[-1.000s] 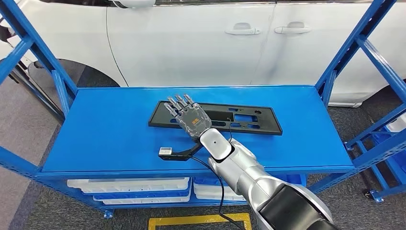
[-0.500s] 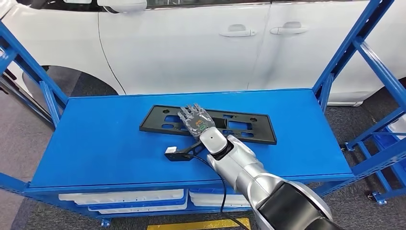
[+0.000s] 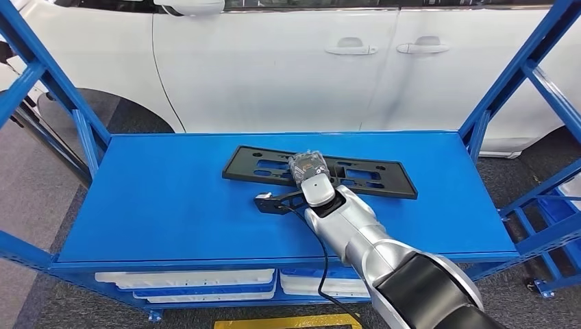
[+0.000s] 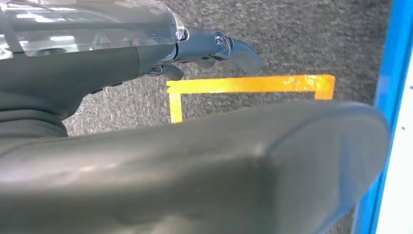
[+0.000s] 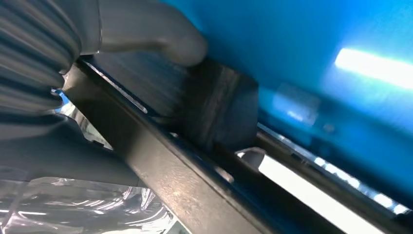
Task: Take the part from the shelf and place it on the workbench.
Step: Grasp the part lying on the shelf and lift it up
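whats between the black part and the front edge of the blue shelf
In the head view, the right hand sits on the black part, and its arm and wrist camera bracket cross the blue shelf toward the front edge.

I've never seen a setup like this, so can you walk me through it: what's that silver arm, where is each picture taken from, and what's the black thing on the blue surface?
The silver arm is a humanoid robot's right arm; its right hand rests on a long black part lying flat on a blue shelf, with a white car behind.

The wide picture comes from a camera high on the robot's body, looking forward and down.

The blurry close-up is from a camera at the right wrist: a grey thumb lies over the part's edge, but I cannot tell if the hand grips it.

The last picture is from the left wrist. That arm hangs down, so it shows the left hand, holding nothing, above grey floor with yellow tape.
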Controlling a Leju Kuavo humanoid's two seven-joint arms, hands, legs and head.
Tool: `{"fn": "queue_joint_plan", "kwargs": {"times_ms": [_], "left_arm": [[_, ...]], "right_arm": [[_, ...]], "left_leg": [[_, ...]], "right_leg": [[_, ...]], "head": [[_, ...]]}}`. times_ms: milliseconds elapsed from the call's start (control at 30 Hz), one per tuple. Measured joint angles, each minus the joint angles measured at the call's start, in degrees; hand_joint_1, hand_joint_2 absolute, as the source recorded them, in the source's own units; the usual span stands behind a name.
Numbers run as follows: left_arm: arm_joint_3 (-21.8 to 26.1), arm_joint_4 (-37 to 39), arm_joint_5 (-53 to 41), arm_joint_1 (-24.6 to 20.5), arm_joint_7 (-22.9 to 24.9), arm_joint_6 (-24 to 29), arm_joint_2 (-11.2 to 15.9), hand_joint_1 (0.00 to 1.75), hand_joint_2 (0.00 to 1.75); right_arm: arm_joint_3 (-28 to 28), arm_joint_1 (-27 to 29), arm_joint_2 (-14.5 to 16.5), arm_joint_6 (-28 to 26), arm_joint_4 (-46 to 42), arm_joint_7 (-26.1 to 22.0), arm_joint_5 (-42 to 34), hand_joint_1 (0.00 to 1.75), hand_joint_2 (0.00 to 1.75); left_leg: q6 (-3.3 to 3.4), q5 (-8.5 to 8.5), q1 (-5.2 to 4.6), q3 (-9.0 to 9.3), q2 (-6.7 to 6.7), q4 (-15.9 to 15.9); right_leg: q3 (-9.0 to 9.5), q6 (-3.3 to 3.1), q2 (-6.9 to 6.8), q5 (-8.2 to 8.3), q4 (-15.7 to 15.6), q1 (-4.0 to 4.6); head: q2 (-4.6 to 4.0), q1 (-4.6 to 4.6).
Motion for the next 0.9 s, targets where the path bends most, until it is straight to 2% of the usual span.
{"fn": "queue_joint_plan", "kwargs": {"times_ms": [33,100,167,200,233,300,333,367,400,467,500,533,600,667,733,800,833,867,900], "left_arm": [[0.0,0.0,-0.1,-0.1,0.0,0.0,-0.1,0.0,0.0],[-0.1,0.0,-0.4,-0.4,0.1,0.0,-0.3,0.0,0.0],[-0.1,0.0,-0.5,-0.6,0.1,0.0,-0.2,0.0,0.0],[-0.1,0.0,-0.5,-0.7,0.1,0.0,-0.2,0.0,0.0],[-0.1,0.0,-0.5,-0.7,0.2,0.0,-0.2,0.0,0.0],[-0.1,0.0,-0.5,-0.7,0.2,0.0,-0.2,0.0,0.0],[-0.1,0.0,-0.6,-0.7,0.2,0.0,-0.2,0.0,0.0],[-0.1,0.0,-0.6,-0.7,0.2,0.0,-0.2,0.0,0.0],[-0.1,0.0,-0.6,-0.7,0.2,0.0,-0.2,0.0,0.0],[-0.1,0.0,-0.6,-0.8,0.2,0.0,-0.1,0.0,0.0],[-0.2,0.0,-0.6,-0.8,0.2,0.0,-0.1,0.0,0.0],[-0.2,0.0,-0.6,-0.8,0.1,0.0,-0.1,0.0,0.0],[-0.2,0.0,-0.6,-0.7,-0.3,0.0,-0.1,0.0,0.0],[-0.3,0.0,-0.5,-0.7,-1.6,-0.2,-0.1,0.0,0.87],[-0.6,0.0,-0.2,-0.7,-3.0,-0.3,-0.1,0.0,1.75],[-0.7,0.0,0.0,-0.7,-4.0,-0.4,0.0,0.0,1.75],[-0.7,0.0,0.1,-0.6,-4.4,-0.5,0.0,0.0,1.75],[-0.8,0.0,0.2,-0.6,-4.6,-0.6,0.0,0.0,1.75],[-0.9,0.0,0.2,-0.5,-4.8,-0.7,0.0,0.0,1.75]], "right_arm": [[-0.3,-0.2,0.0,0.1,-0.1,0.3,0.0,1.75,1.75],[-0.8,-0.3,-0.1,0.3,-0.2,0.7,-0.1,1.75,1.75],[-1.2,-0.2,-0.2,0.4,-0.2,0.9,-0.1,1.75,1.75],[-1.3,-0.1,-0.3,0.5,-0.2,1.1,-0.1,1.75,1.75],[-1.4,-0.1,-0.3,0.5,-0.2,1.1,-0.1,1.75,1.75],[-1.4,0.1,-0.3,0.5,-0.2,1.2,0.0,1.75,1.75],[-1.5,0.2,-0.3,0.5,-0.2,1.2,0.0,1.75,1.75],[-1.5,0.2,-0.3,0.5,-0.2,1.3,0.0,1.75,1.75],[-1.6,0.3,-0.3,0.4,-0.2,1.3,-0.1,1.75,1.75],[-1.8,0.2,-0.3,0.1,-0.3,1.3,-0.1,1.75,1.75],[-1.9,0.2,-0.3,0.0,-0.4,1.3,-0.1,1.75,1.75],[-2.1,0.2,-0.3,-0.3,-0.5,1.2,-0.2,1.75,1.75],[-2.4,0.2,-0.3,-1.0,-0.7,0.8,-0.5,1.75,1.75],[-2.9,0.3,-0.3,-1.9,-1.0,0.2,-0.9,1.75,1.75],[-3.4,0.3,-0.3,-3.0,-1.6,-0.4,-1.4,1.75,1.75],[-4.1,0.5,-0.4,-4.8,-2.1,-1.3,-2.4,1.75,1.75],[-4.5,0.7,-0.4,-6.0,-2.5,-2.1,-3.0,1.75,1.75],[-5.0,0.9,-0.4,-7.3,-3.0,-3.2,-4.0,1.75,1.75],[-5.6,1.2,-0.5,-8.7,-3.9,-4.8,-5.4,1.75,1.75]], "left_leg": [[-0.21,-0.03,-0.01,-0.03,-0.01,0.0],[-0.8,0.01,0.05,-0.07,0.0,-0.2],[-1.28,-0.42,0.05,-0.26,0.02,0.2],[-1.51,-1.4,0.03,-0.85,0.02,1.6],[-1.73,-2.95,0.08,-1.98,0.02,4.1],[-2.27,-6.51,0.3,-5.39,0.03,11.5],[-2.54,-7.36,0.43,-6.84,0.04,14.5],[-2.78,-7.12,0.56,-7.48,0.05,15.6],[-2.99,-5.76,0.72,-7.02,0.06,14.3],[-3.26,-1.82,1.05,-3.66,0.11,7.0],[-3.1,-0.55,1.07,-2.04,0.05,3.6],[-2.8,0.0,1.04,-1.08,-0.01,1.4],[-1.9,-0.04,0.8,-0.86,-0.15,0.6],[-1.14,0.17,0.86,-0.98,-0.13,0.5],[-0.48,0.38,0.97,-1.0,-0.09,0.3],[-0.17,0.37,0.88,-1.07,-0.07,0.3],[-0.12,0.35,0.82,-1.07,-0.07,0.3],[-0.09,0.32,0.77,-1.07,-0.09,0.4],[-0.09,0.28,0.74,-1.04,-0.12,0.4]], "right_leg": [[1.03,-0.33,-0.09,0.55,-2.2,0.24],[1.35,-0.52,-0.22,0.68,-3.2,0.52],[1.69,-0.7,-0.29,1.08,-4.0,0.06],[1.86,-0.86,-0.35,1.32,-4.5,-0.19],[1.99,-0.98,-0.39,1.49,-4.8,-0.43],[1.99,-1.17,-0.36,1.5,-4.8,-0.4],[1.99,-1.14,-0.34,1.46,-4.8,-0.42],[1.99,-1.07,-0.31,1.38,-4.7,-0.47],[2.01,-0.92,-0.28,1.26,-4.5,-0.55],[1.99,-0.45,-0.23,0.82,-3.9,-0.73],[1.86,-0.14,-0.19,0.56,-3.5,-0.69],[1.67,0.17,-0.15,0.41,-3.2,-0.61],[1.34,0.75,-0.06,0.42,-2.9,-0.43],[1.07,1.32,-0.06,0.11,-2.6,-0.58],[-0.48,1.86,-0.12,-2.07,0.8,-0.76],[-4.09,2.19,-0.16,-5.63,8.5,-0.84],[-5.88,2.25,-0.17,-6.78,12.0,-0.85],[-6.95,2.22,-0.17,-6.94,13.9,-0.86],[-6.91,2.09,-0.17,-5.95,13.4,-0.86]], "head": [[-0.01,0.0],[-0.01,0.0],[-0.01,0.0],[0.0,-0.01],[0.0,-0.01],[0.01,-0.01],[0.01,-0.01],[0.01,-0.01],[0.01,-0.01],[-0.01,-0.01],[-0.01,-0.01],[-0.01,-0.01],[-0.01,0.0],[0.0,0.0],[0.01,0.01],[0.01,0.01],[0.01,0.01],[0.01,0.01],[0.0,0.01]]}}
